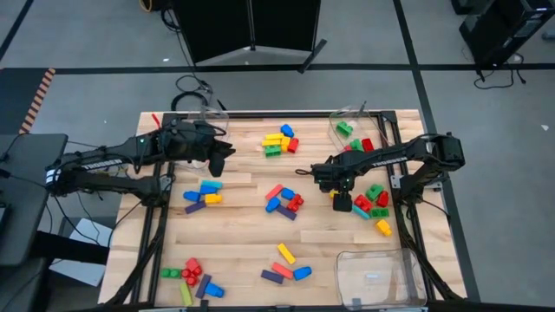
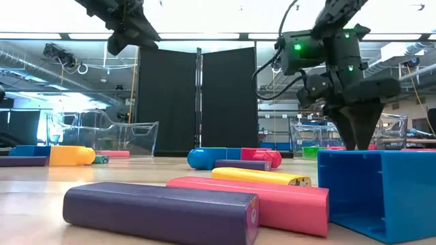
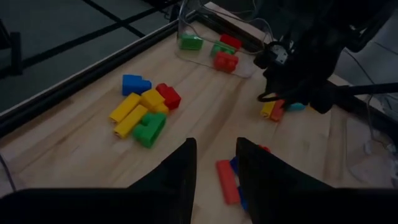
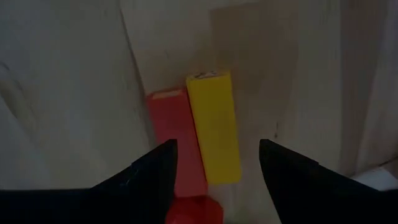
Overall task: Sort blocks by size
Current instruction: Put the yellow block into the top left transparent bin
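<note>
Hovering low over the right side of the table (image 1: 243, 251), the right gripper (image 4: 217, 163) has its fingers spread wide and holds nothing. Directly beneath it lie two bars side by side and touching: a yellow bar (image 4: 214, 127) and a red bar (image 4: 174, 143), with the yellow one centred between the fingers. The left gripper (image 3: 214, 165) hangs above the far left of the table, fingers slightly parted and empty, well apart from any blocks. Loose blocks (image 1: 282, 201) lie in about six clusters across the table. Three clear bins show: one far left (image 1: 208, 111), one far right (image 1: 351, 130) holding a few blocks, one near right (image 1: 373, 273).
</note>
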Available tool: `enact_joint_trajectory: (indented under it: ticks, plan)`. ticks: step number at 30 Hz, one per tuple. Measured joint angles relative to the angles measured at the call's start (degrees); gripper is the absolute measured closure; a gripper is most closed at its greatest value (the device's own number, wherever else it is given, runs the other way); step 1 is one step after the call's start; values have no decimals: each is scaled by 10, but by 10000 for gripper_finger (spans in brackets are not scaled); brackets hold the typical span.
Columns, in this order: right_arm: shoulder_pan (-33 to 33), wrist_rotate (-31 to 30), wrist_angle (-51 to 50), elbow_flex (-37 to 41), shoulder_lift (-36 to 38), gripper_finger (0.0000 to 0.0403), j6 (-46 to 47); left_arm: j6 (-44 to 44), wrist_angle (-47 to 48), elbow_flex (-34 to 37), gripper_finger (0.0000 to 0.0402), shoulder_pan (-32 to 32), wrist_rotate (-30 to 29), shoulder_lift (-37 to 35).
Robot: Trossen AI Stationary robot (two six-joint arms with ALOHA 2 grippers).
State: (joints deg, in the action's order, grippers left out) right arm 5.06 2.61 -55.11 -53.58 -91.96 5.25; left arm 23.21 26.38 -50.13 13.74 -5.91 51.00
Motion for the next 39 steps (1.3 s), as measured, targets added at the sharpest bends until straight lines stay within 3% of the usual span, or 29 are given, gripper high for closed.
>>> enact_joint_trajectory:
  ticks: [6,20,25,31,39]
  plan:
    - [10,-29,19,24,0,167,-14,13,-1,0,283,0,0,0]
    - [19,-17,63,76,1,176,-25,12,-19,0,283,0,0,0]
    - [19,-14,71,77,1,210,-25,12,-31,0,283,0,0,0]
    - [19,-3,77,76,-4,291,-21,11,-30,0,283,0,0,0]
    - [19,0,75,67,-7,292,-9,6,-30,0,283,0,0,0]
